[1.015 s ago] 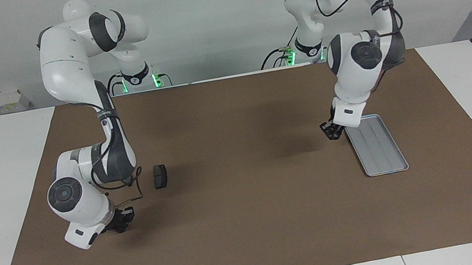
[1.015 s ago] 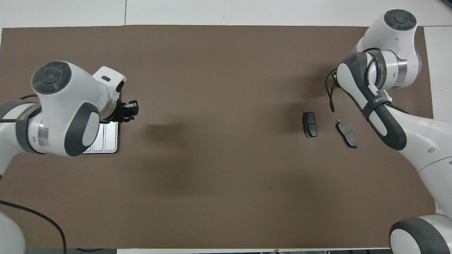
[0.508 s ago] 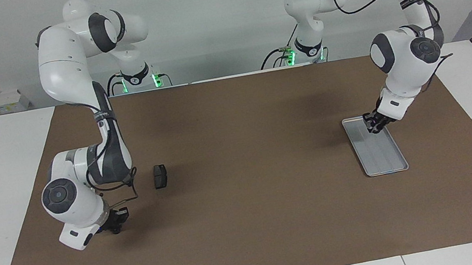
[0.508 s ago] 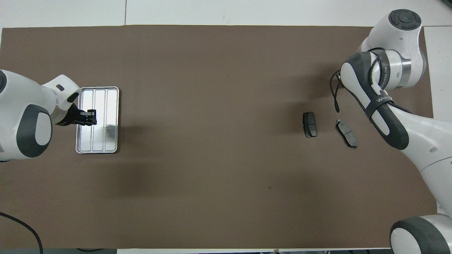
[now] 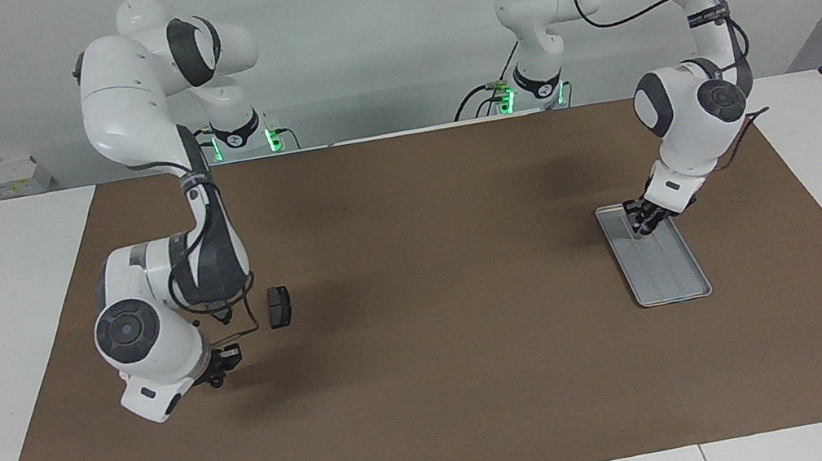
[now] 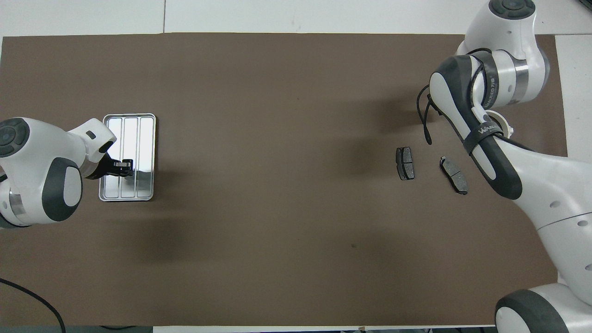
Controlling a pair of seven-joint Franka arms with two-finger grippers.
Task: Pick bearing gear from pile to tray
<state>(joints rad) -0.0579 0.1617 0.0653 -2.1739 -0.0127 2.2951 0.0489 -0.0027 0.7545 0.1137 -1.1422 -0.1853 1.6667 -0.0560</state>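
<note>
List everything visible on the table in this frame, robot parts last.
Mat: one, brown, covering most of the white table.
Tray: one, silver-grey metal, on the mat toward the left arm's end.
Plates: two, dark grey, flat on the mat toward the right arm's end, side by side and apart; the second lies closer to the right arm.
Left gripper: one, black, low over the tray's end nearer the robots.
Right gripper: one, black, shut, above the mat close to the plates.
</note>
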